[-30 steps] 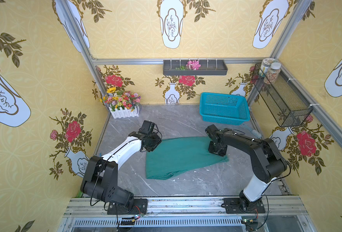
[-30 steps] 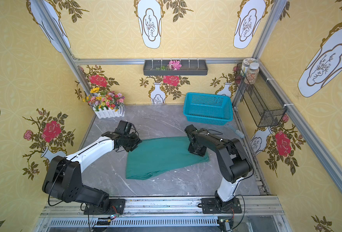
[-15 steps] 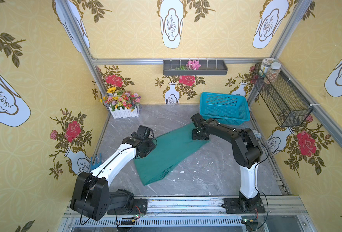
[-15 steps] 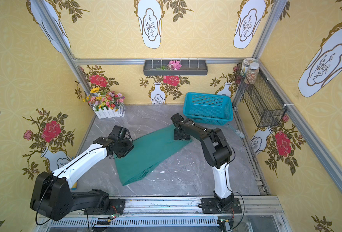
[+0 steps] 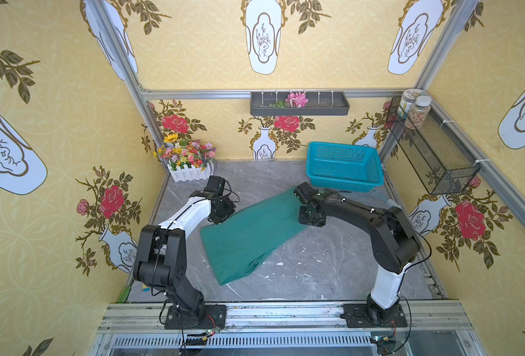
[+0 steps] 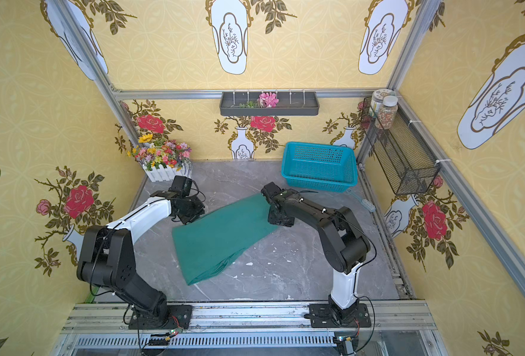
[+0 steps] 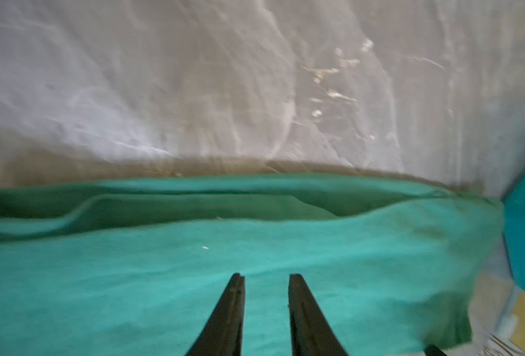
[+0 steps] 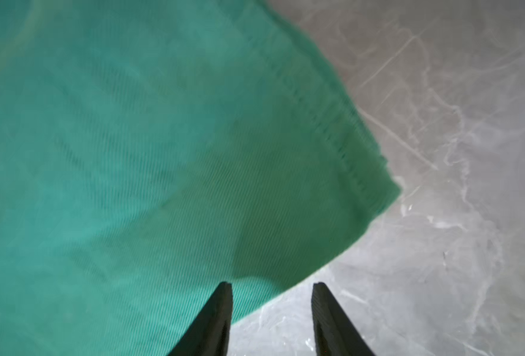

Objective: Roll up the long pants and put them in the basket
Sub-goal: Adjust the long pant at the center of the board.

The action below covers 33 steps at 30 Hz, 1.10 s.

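Pants point(image 5: 249, 234) lie flat, unrolled (laying-out step, likely). Left gripper point(image 7: 266, 277), right gripper point(image 8: 272, 285): jaws parted, empty. Next: pinch one end, turn pants further.

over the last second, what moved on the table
The dark teal-green fabric pants swung from crosswise to diagonal, one end toward the turquoise plastic mesh basket. The left hand and right hand followed its ends; both now show jaws apart. Basket stayed put.

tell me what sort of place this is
Probably a staged robot test booth dressed like a home: floral wallpapered walls on a metal frame, two arms bolted to a rail, and pants and a basket on a marble-look table.
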### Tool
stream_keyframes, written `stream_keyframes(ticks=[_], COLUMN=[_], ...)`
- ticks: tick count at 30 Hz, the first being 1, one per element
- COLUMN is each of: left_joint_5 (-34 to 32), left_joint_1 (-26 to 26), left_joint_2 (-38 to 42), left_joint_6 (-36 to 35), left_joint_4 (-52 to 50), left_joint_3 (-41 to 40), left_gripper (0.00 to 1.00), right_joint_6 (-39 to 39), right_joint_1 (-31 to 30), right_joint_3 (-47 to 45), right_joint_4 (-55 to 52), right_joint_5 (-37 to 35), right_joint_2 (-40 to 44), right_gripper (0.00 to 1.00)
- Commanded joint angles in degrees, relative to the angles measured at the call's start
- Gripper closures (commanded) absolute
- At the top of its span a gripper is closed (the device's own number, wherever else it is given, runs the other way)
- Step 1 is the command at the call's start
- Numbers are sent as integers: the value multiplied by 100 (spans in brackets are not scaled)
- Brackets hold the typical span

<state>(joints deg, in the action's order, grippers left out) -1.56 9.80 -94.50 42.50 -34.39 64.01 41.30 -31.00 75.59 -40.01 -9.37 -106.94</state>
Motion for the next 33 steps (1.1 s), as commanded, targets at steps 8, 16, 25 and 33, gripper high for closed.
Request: stream_keyframes(ticks=[8, 16, 25, 33], left_joint_5=[-843, -872, -591, -371], left_joint_1=[-126, -121, 21, 145], left_joint_2=[-189, -159, 86, 628], left_joint_6=[207, 367, 812, 1249], left_joint_4=[-434, -674, -999, -1114], left_joint_3=[-479, -914, -1329, -1880], left_gripper=[74, 74, 75, 72], right_joint_6=[26, -682, -1315, -1748], right_joint_1=[357, 512, 683, 290], right_joint_3=[195, 1121, 2167, 2305], right_joint_4=[616, 337, 341, 138], right_joint_5=[377, 327, 561, 558], right_joint_2=[-811, -1576, -2206, -1314], right_gripper=[70, 66, 55, 30])
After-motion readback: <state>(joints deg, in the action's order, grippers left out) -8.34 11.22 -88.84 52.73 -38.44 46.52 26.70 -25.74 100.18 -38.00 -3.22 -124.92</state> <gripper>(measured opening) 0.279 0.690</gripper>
